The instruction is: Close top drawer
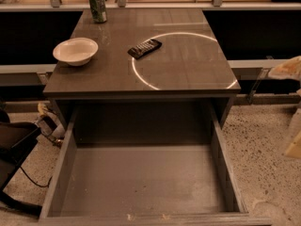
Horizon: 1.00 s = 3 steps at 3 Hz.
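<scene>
Camera view: looks down from the front onto a grey-brown cabinet with its drawer pulled out.
Top drawer: drawn far out toward the camera, well past the cabinet's front edge. Its inner floor and both side walls are in plain sight, and the front panel is cut by the bottom of the frame.
Drawer floor: bare grey, with pale scuffs toward the right and a few small light specks at the front lip.
End effector: pale cream shape at the far right edge, mostly cut off by the frame. It hangs beside the cabinet's right side, over the floor, well apart from the drawer.
End effector state: cannot tell (only a blurred sliver shows).
Surface: glossy cabinet top, directly behind and above the drawer opening.
Ring reflection: bright circular arc on the right half of the surface.
Bowl: white, upright, near the left edge of the surface.
Remote: black, lying flat and diagonal near the centre, at the ring's upper-left arc.
Can: green, upright, back-left corner of the surface.
Floor: speckled stone, seen to the right of the drawer.
Dark object: on the floor just left of the drawer's left wall, with a black cable trailing from it.
</scene>
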### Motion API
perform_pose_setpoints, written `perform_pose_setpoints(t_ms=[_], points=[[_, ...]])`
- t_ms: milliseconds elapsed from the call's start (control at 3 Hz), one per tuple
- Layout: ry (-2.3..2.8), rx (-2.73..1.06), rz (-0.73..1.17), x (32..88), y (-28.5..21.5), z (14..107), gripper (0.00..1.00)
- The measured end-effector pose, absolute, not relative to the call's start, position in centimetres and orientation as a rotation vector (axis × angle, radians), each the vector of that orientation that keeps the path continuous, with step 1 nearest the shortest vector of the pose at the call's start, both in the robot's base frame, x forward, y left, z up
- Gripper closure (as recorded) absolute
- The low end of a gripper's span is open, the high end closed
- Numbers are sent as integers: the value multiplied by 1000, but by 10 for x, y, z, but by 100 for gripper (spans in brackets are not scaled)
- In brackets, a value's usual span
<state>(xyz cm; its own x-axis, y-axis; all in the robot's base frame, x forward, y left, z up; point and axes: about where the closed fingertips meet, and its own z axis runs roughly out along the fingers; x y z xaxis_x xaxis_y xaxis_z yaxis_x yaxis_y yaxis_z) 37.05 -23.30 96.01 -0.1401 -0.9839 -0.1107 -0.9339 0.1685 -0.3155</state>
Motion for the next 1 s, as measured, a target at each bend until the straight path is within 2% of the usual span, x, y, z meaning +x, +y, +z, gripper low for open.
perform_pose_setpoints(t_ms=[333,1000], points=[[2137,-1898,-238,332,-233,936,49],[2219,-2022,-169,263,-244,853,95]])
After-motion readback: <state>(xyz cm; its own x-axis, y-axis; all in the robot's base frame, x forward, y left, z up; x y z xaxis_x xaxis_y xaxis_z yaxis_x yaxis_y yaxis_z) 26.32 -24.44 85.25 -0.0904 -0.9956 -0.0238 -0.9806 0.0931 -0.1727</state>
